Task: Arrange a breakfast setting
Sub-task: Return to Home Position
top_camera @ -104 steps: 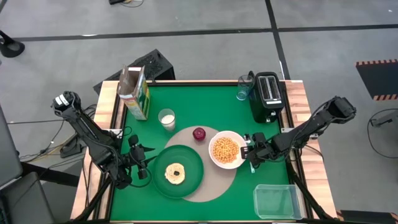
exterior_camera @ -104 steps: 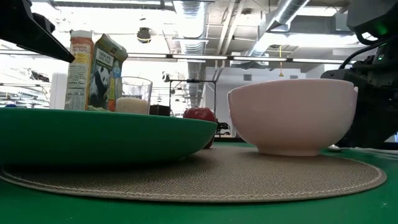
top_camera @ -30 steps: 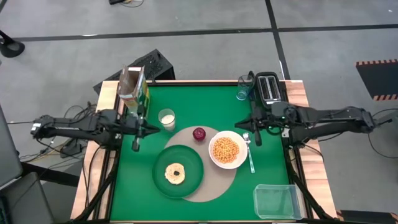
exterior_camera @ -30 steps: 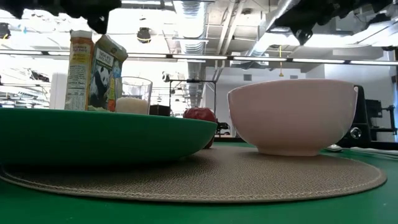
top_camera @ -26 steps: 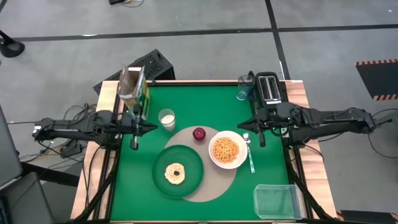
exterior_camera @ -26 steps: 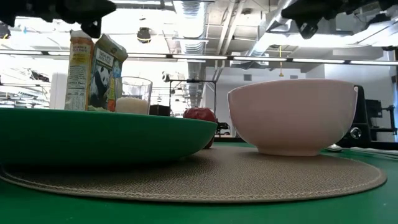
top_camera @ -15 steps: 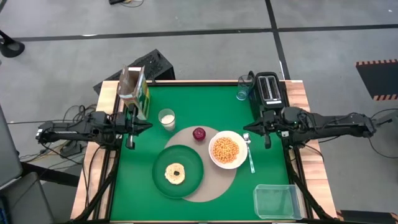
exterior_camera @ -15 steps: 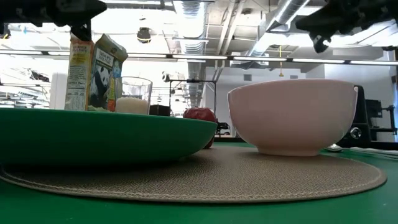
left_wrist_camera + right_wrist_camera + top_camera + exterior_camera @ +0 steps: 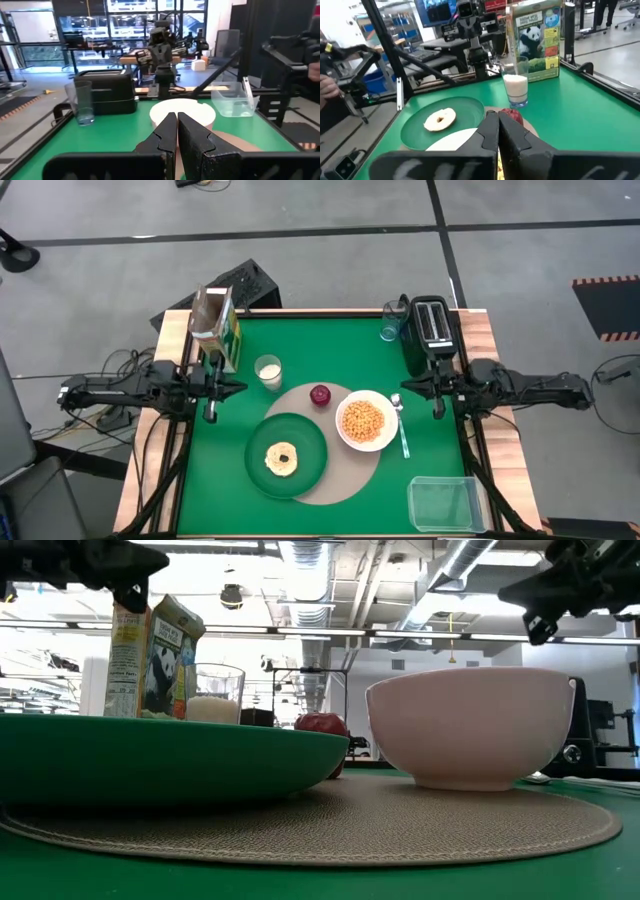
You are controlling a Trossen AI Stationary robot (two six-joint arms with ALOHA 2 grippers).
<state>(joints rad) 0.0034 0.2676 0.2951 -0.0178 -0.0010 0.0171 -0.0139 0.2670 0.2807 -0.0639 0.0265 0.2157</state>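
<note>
The round beige placemat [image 9: 350,470] lies mid-table. On it rest the dark green plate [image 9: 310,442] with the pale bagel [image 9: 282,458], the white bowl [image 9: 342,428] full of cereal, and the red apple [image 9: 320,394]. The metal spoon [image 9: 400,425] lies on the table right of the bowl. The milk glass [image 9: 267,370] and the green-yellow cereal box [image 9: 215,330] stand at the far left. My left gripper [image 9: 210,412] is shut and empty above the table's left edge. My right gripper [image 9: 438,410] is shut and empty above the right edge, right of the spoon.
A black toaster [image 9: 432,330] and an empty glass [image 9: 391,322] stand at the far right corner. A clear plastic container [image 9: 445,503] sits at the near right corner. The green table top [image 9: 330,345] is bare between the cereal box and the toaster.
My right gripper has drawn back toward the table's right edge, away from the spoon and bowl. My left gripper has risen and moved toward the cereal box. Both stay shut and empty. The setting has not moved.
</note>
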